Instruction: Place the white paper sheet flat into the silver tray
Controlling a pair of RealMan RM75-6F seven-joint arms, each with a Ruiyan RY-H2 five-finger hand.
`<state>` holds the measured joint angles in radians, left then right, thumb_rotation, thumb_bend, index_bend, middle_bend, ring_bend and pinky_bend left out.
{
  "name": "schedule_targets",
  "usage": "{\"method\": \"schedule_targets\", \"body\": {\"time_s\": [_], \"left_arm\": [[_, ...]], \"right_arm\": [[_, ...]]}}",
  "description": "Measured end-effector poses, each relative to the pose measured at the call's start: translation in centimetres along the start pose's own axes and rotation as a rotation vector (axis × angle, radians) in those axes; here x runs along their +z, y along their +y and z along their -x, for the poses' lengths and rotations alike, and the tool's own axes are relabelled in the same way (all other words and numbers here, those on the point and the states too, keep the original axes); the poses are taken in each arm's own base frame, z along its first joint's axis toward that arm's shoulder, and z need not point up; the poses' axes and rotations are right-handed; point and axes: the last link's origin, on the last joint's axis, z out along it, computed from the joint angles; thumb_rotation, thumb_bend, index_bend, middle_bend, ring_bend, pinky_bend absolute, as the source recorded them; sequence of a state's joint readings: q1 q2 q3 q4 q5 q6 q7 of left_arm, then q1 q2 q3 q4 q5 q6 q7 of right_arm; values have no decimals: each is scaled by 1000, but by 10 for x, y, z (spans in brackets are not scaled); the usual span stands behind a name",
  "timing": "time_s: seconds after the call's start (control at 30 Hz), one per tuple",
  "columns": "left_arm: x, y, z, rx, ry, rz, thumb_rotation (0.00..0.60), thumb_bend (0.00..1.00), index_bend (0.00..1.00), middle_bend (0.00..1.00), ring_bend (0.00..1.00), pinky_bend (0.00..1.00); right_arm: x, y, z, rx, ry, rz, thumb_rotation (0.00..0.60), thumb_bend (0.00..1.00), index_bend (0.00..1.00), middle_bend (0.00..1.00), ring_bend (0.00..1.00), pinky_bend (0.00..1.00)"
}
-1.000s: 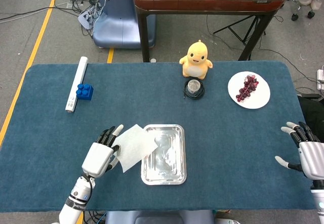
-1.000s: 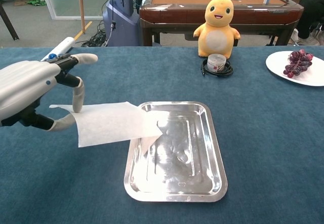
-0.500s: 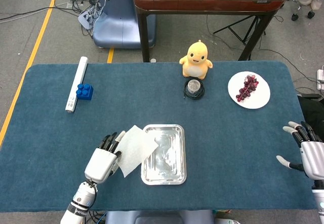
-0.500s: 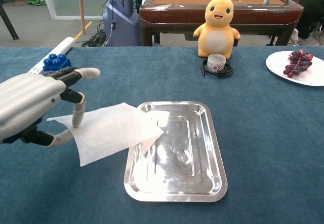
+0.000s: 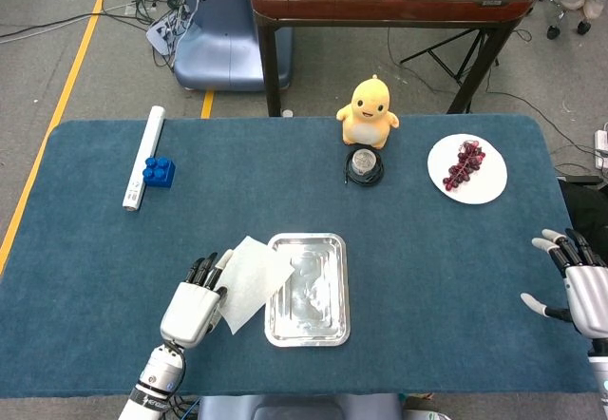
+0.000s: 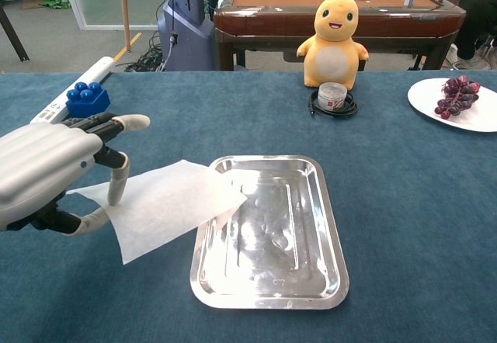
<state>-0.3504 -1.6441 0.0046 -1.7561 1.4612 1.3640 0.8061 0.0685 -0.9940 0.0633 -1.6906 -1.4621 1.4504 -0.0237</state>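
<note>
Looking down from the head view: blue table [image 5: 427,277]; silver tray [image 5: 307,289] near the front edge; white sheet [image 5: 251,269] on the tray's left, tilted, its right corner over the tray rim, most of it over the cloth. Left hand [image 5: 194,304] at the sheet's left edge, pinching it between thumb and a finger. Right hand [image 5: 575,282] at the far right edge, fingers spread, holding nothing. Farther back: yellow toy [image 5: 369,112], small jar [image 5: 364,162] in a black ring, plate [image 5: 484,184] of grapes [image 5: 465,163], blue brick [image 5: 159,170] beside a white tube [image 5: 144,157]. Chest view: left hand [image 6: 54,176] large at left, thumb under and a finger on top of the sheet [image 6: 167,203]; sheet's right corner overhangs the tray [image 6: 311,281] and sags inside. Toy [image 6: 335,40], jar [image 6: 331,95], grapes [image 6: 455,95], brick [image 6: 86,98] behind. Right hand not seen here.
</note>
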Motion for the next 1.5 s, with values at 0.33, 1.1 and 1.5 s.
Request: {"method": "schedule_targets", "body": {"time_s": [0.33, 1.1, 1.5], "left_arm": [[-2, 4, -1, -15, -16, 13, 600, 616, 699, 42, 0, 106], [3, 37, 8, -4, -61, 70, 600, 617, 697, 42, 0, 106], [8, 50, 8, 9, -66, 81, 600, 616, 696, 42, 0, 106]], "right_arm": [[-4, 6, -4, -32, -20, 0, 600, 28, 264, 207, 84, 297], [-5, 16, -11, -32, -20, 53, 600, 29, 264, 212, 84, 297], [-4, 16, -11, -23, -21, 53, 600, 29, 265, 212, 84, 297]]}}
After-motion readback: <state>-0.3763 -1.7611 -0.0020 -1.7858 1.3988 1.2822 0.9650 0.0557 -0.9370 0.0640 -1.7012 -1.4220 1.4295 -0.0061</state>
